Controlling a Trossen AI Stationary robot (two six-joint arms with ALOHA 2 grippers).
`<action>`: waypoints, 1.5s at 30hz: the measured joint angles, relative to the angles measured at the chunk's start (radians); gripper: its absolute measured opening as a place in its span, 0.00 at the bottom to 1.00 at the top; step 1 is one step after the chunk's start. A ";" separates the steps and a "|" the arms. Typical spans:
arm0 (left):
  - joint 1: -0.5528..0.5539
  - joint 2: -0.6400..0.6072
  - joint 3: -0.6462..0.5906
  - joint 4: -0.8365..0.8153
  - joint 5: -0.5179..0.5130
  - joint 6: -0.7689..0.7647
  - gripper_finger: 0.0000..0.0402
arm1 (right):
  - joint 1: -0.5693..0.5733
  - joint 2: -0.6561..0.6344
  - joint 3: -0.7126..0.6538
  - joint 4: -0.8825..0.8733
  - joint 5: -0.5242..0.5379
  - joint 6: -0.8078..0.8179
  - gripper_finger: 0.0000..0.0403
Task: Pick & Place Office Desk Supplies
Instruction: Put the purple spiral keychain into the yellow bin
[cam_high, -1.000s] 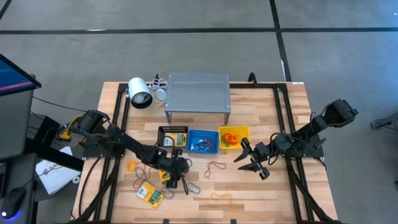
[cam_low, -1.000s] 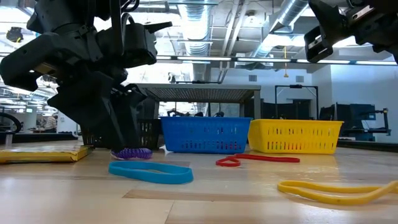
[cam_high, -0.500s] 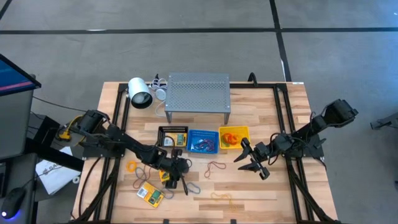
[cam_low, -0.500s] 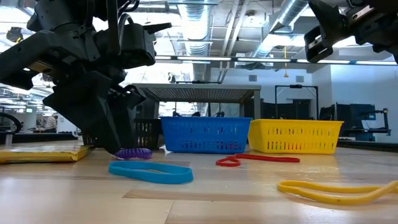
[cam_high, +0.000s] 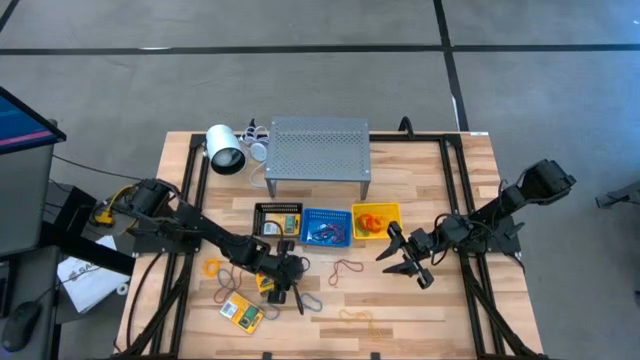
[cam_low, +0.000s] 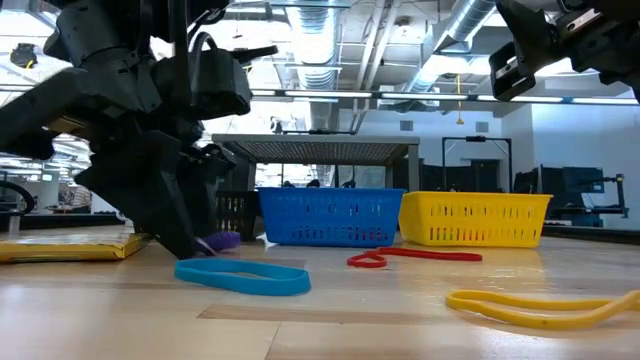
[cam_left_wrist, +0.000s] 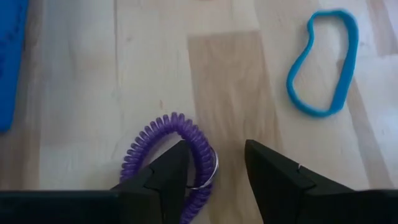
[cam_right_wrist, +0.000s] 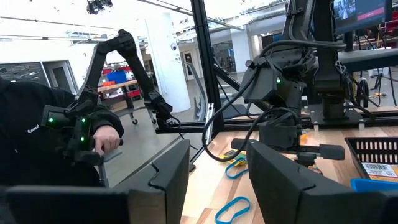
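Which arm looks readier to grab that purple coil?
The left. Its gripper hangs right over the purple coil, fingers open around one side. The right gripper waits, open, across the table.

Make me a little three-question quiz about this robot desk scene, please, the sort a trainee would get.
1. True or false: the left gripper is low over the purple coiled band, jaws open.
2. Which basket sits between the other two in the high view? A) black basket B) blue basket C) yellow basket
3. Fill in: the loop lying apart from the purple coil in the left wrist view is ____ in colour.

Key:
1. True; one finger sits inside the coil's ring.
2. B.
3. Blue: the blue band loop lies flat on the wooden table.
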 joint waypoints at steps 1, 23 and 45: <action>0.000 0.013 0.001 0.010 0.001 0.000 0.38 | 0.000 0.000 0.000 0.000 0.000 0.000 0.38; 0.036 -0.068 -0.006 -0.040 0.035 0.030 0.03 | 0.000 0.000 0.000 -0.003 0.000 0.000 0.38; 0.036 -0.069 -0.005 0.014 0.140 -0.003 0.37 | 0.000 0.000 0.000 -0.003 0.000 0.000 0.38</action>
